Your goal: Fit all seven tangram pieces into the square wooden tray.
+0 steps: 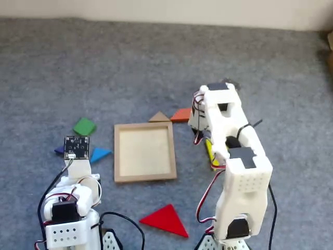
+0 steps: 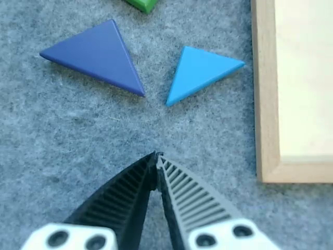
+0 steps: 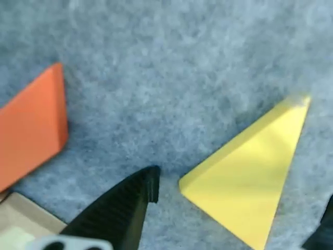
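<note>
The empty square wooden tray [image 1: 117, 156] lies mid-table. My left gripper [image 2: 157, 156] is shut and empty, hovering over carpet a short way from the dark blue triangle [image 2: 99, 56] and light blue triangle [image 2: 197, 73], beside the tray's frame [image 2: 264, 94]. My right gripper [image 3: 240, 200] is open, its fingers on either side of the yellow triangle [image 3: 250, 177], which lies flat on the carpet right of the tray. An orange piece [image 3: 31, 125] lies close by. A brown triangle [image 1: 159, 117] and the orange piece [image 1: 181, 115] sit by the tray's far right corner. A green square [image 1: 84, 126] lies to the tray's left.
A large red triangle [image 1: 165, 220] lies on the carpet in front of the tray, between the two arm bases. The right arm [image 1: 229, 125] stretches over the yellow piece [image 1: 209, 153]. Open grey carpet extends behind the tray.
</note>
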